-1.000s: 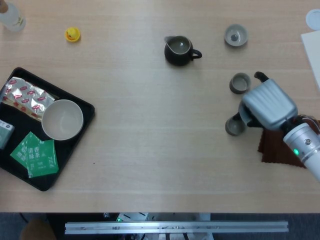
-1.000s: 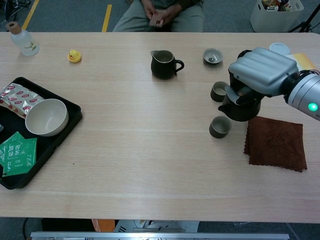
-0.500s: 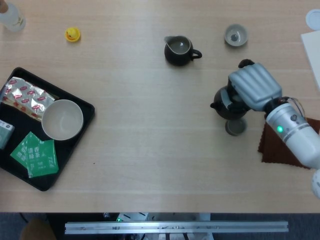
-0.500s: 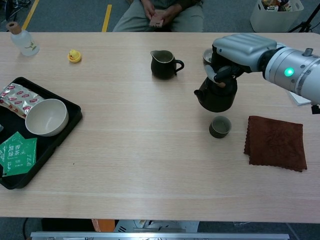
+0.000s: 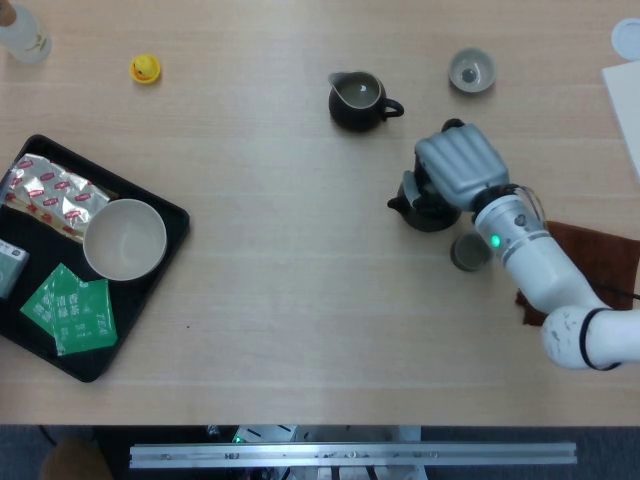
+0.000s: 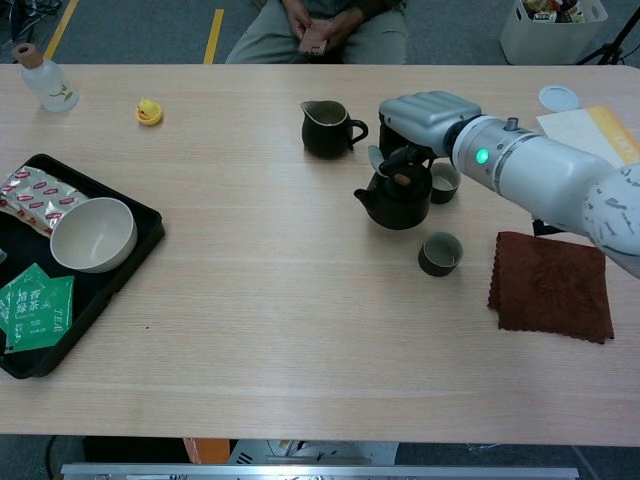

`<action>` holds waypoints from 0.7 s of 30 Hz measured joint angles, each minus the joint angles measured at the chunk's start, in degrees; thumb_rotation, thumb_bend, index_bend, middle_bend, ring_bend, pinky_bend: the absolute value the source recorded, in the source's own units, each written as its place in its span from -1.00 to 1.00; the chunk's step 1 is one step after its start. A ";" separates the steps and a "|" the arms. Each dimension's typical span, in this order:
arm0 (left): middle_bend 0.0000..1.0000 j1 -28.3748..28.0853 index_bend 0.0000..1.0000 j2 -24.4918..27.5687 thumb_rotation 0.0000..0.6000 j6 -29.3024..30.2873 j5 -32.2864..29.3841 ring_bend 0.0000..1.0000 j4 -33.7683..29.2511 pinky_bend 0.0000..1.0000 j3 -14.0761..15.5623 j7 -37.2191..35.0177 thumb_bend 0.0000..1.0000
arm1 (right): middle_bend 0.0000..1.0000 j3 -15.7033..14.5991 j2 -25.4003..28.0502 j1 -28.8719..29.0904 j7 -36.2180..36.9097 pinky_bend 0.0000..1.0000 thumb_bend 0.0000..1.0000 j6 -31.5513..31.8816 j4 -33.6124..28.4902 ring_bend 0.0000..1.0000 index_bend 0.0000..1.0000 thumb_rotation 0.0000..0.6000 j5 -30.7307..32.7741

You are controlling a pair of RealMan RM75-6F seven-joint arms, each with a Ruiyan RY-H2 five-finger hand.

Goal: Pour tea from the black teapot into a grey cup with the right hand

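A: Head view first. How far along is the pour?

B: The right hand (image 5: 459, 165) has the black teapot (image 5: 421, 204) in its grip, carried out over the table. The pot looks level, spout toward nine o'clock. A grey cup (image 5: 468, 252) sits at about five o'clock from the pot, just beside it, and nothing is running into it. So I'd judge the pickup done, the pour itself over.

A: And the fingers there?

B: Curled down over the top of the pot. From above the back of the hand hides them, so I can't tell exactly where they clamp.

A: Chest view?

B: Same right hand (image 6: 425, 115), fingers (image 6: 392, 164) closed around the teapot's (image 6: 394, 200) handle and top. The pot seems upright; whether it is just off the wood I can't tell. One grey cup (image 6: 439, 253) stands at four o'clock from it, a second cup (image 6: 443, 182) at three o'clock, partly behind the forearm. I can't tell which is meant. What's left, in my view: set the pot down.

A: The left hand?

B: Neither view shows it
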 measured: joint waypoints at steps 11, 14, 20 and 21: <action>-0.77 0.09 -0.86 -0.14 1.00 -0.16 -0.15 -0.94 0.52 -0.97 0.11 -0.69 -0.41 | 0.72 -0.89 -5.54 2.02 -1.82 -0.54 0.19 0.84 5.78 0.62 0.97 0.20 3.11; -0.77 -0.01 -0.86 -0.24 1.00 -0.27 -0.07 -0.94 0.59 -0.97 0.11 -0.73 -0.41 | 0.70 -1.06 -6.05 2.10 -1.91 -0.54 0.17 0.92 6.45 0.60 0.95 0.21 3.34; -0.77 -0.10 -0.86 -0.37 1.00 -0.44 -0.10 -0.94 0.74 -0.97 0.10 -0.81 -0.41 | 0.67 -1.33 -6.74 2.02 -1.84 -0.53 0.14 0.90 7.44 0.55 0.92 0.20 3.60; -0.77 -0.10 -0.86 -0.39 1.00 -0.46 -0.10 -0.94 0.76 -0.97 0.12 -0.82 -0.41 | 0.67 -1.35 -6.83 2.00 -1.84 -0.53 0.14 0.91 7.56 0.55 0.92 0.20 3.64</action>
